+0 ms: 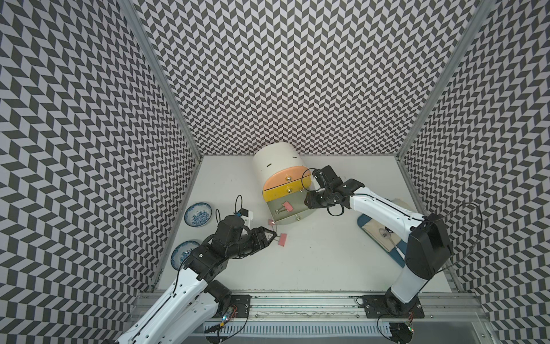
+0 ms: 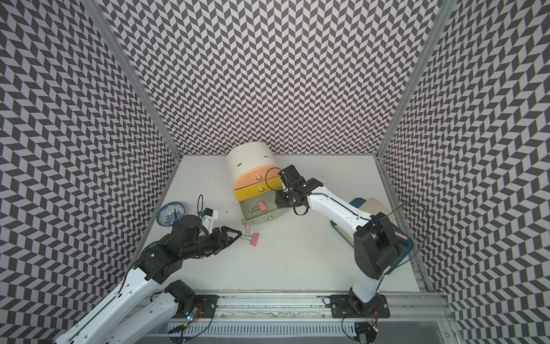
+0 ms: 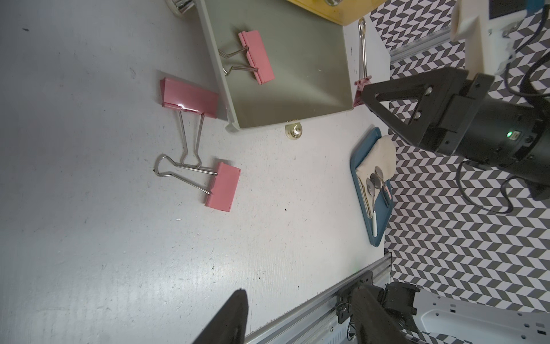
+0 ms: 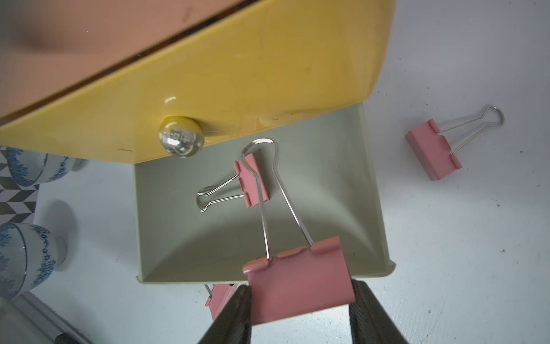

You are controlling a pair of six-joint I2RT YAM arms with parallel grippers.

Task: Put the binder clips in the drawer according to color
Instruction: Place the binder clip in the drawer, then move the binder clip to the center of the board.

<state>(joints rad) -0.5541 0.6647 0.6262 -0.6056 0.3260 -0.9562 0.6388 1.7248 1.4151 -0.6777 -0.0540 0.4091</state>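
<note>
The white drawer cabinet stands at the back with its grey-green bottom drawer [image 1: 297,210] pulled out. One pink binder clip [image 1: 286,206] [image 4: 251,184] lies inside it. My right gripper [image 4: 300,312] is shut on the body of another pink binder clip [image 4: 300,286], at the drawer's right side [image 1: 308,202]; its wire handle points over the drawer. Two more pink clips lie on the table left of the drawer front, one [image 3: 190,96] against the drawer wall, one [image 3: 223,186] [image 1: 282,239] nearer. My left gripper [image 1: 269,235] [image 3: 300,315] hovers open and empty just short of them.
The yellow drawer [image 4: 238,74] and the pink drawer [image 1: 285,177] above it are shut. Two blue-patterned bowls [image 1: 198,214] [image 1: 183,253] sit at the left edge. A blue tray [image 3: 357,155] with a cloth and spoons lies at the right, under my right arm.
</note>
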